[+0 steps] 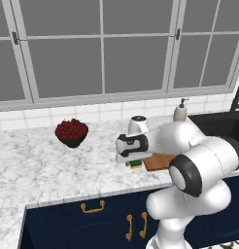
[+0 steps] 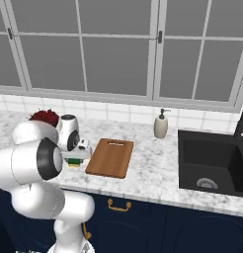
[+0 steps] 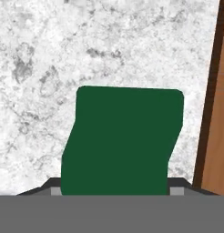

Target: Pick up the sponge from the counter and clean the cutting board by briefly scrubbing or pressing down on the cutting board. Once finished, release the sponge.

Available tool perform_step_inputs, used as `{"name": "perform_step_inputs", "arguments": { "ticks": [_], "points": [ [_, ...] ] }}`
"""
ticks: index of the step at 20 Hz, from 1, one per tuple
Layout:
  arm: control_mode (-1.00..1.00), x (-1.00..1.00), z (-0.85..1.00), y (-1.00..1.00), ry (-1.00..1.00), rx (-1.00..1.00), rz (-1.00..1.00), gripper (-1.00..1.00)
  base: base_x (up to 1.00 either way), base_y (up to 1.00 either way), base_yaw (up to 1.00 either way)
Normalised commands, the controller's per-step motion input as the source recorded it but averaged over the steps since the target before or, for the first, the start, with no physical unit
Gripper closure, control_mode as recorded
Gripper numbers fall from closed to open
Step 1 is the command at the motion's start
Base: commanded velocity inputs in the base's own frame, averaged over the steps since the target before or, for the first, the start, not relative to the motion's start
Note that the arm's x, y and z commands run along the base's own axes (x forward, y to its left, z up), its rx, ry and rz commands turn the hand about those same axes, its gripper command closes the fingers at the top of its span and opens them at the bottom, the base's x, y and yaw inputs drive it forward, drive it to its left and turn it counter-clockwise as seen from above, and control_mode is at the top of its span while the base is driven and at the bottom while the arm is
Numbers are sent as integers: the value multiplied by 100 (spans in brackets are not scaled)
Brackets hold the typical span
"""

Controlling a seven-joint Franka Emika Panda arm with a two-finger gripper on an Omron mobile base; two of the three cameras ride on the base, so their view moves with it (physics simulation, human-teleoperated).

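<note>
The sponge [image 3: 123, 141] lies green side up on the marbled counter [image 3: 86, 45], just left of the brown cutting board [image 3: 218, 136]. My gripper [image 3: 114, 191] points straight down over it, and a dark fingertip presses each side of the sponge. From the base views, the hand [image 1: 133, 159] sits low on the sponge [image 1: 136, 165], whose yellow edge peeks out beside the cutting board [image 1: 158, 161]. In the right base view the sponge [image 2: 75, 162] is under the gripper [image 2: 76, 158], left of the cutting board [image 2: 111, 157], which has its slot handle at the far end.
A dark bowl of red fruit [image 1: 71, 131] stands at the back left of the counter [image 1: 43, 165]. A soap dispenser [image 2: 161, 124] stands by the wall behind the board. The black sink [image 2: 212, 160] lies to the right. Windows run along the back.
</note>
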Motion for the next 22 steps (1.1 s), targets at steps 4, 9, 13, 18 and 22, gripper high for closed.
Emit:
{"name": "perform_step_inputs", "arguments": {
  "ticks": [4,9,13,18,22],
  "points": [
    [-100,-21,32,-58,-1,1,-12,100,0,0,0],
    [-100,8,-4,-74,0,2,-5,100,0,0,0],
    [-100,32,-23,-47,0,0,-3,100,0,0,0],
    [-100,31,-31,-10,0,0,0,100,0,0,0],
    [-100,32,-34,-2,0,0,0,100,0,0,0]
  ]
}}
